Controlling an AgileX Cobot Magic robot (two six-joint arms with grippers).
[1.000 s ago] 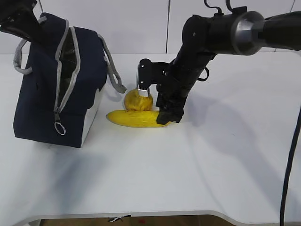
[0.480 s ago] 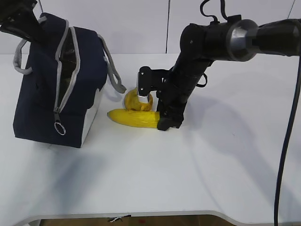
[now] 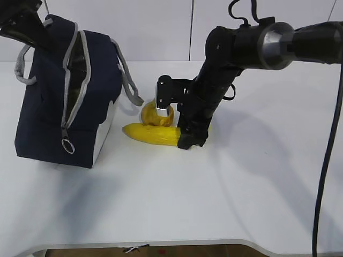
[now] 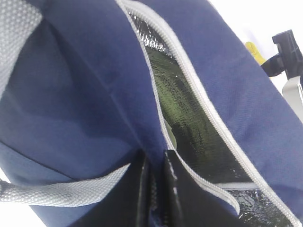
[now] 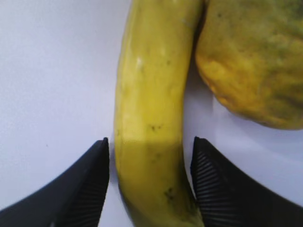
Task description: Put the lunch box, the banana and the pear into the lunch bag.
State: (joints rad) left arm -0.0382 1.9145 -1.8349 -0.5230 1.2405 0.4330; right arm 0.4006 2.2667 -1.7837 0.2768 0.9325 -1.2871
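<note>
The navy lunch bag stands at the left with its zipper undone. My left gripper is shut on the fabric edge of the lunch bag, beside the silvery lining. A pale green sliver inside the opening looks like the lunch box; the rest of it is hidden. The banana lies on the table with the pear touching it behind. My right gripper is open and straddles the right end of the banana, a finger on each side. The pear sits just beyond the right finger.
A grey strap handle hangs off the bag toward the pear. The zipper's ring pull dangles on the bag's front. The white table runs to a front edge near the bottom of the exterior view.
My right arm has shifted and the gripper has sunk lower around the banana's right end. The banana has slid very slightly. The left gripper and bag have stayed still.
</note>
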